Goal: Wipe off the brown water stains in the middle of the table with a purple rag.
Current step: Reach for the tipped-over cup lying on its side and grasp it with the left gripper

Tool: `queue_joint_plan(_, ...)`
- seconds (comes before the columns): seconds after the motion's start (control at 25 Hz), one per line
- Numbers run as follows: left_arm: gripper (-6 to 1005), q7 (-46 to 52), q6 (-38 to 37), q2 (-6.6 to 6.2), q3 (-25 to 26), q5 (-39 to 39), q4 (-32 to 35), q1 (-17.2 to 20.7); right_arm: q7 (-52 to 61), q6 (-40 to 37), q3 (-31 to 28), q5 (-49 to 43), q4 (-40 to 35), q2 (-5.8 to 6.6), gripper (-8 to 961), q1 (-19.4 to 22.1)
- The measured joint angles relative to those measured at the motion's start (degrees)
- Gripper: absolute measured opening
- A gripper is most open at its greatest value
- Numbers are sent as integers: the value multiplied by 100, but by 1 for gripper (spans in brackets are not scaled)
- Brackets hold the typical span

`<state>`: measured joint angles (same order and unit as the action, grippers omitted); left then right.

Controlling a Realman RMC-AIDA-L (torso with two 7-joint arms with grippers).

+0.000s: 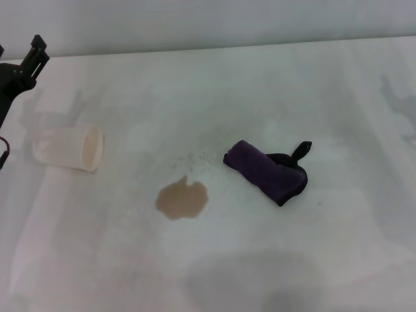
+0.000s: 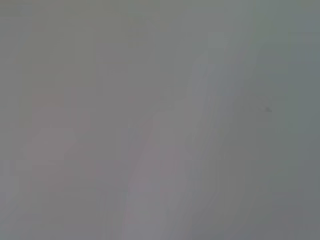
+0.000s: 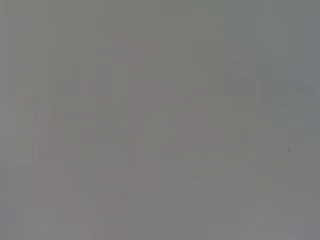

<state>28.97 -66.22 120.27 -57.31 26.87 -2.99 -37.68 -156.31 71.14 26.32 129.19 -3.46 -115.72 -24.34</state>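
Observation:
The brown water stains (image 1: 182,199) form one tan blotch with a small nub, lying on the white table (image 1: 273,260) near its middle. The purple rag (image 1: 268,171) is a rolled dark bundle with a black loop tab, resting to the right of the blotch and a little behind it, apart from it. My left gripper (image 1: 34,57) hangs at the far left edge of the head view, above the back of the table and well away from both rag and stain. The right gripper is out of view. Both wrist views show only flat grey.
A pale translucent cup (image 1: 69,148) lies on its side at the left, below my left gripper, its mouth facing the stain. The table's back edge (image 1: 227,47) meets a light wall.

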Motion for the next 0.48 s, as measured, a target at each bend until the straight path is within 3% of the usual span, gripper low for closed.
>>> queue_joint_plan(0.48,876,7,21,-9,12,-40,3,46,-5,21,-11,4,-36,22,876,-25)
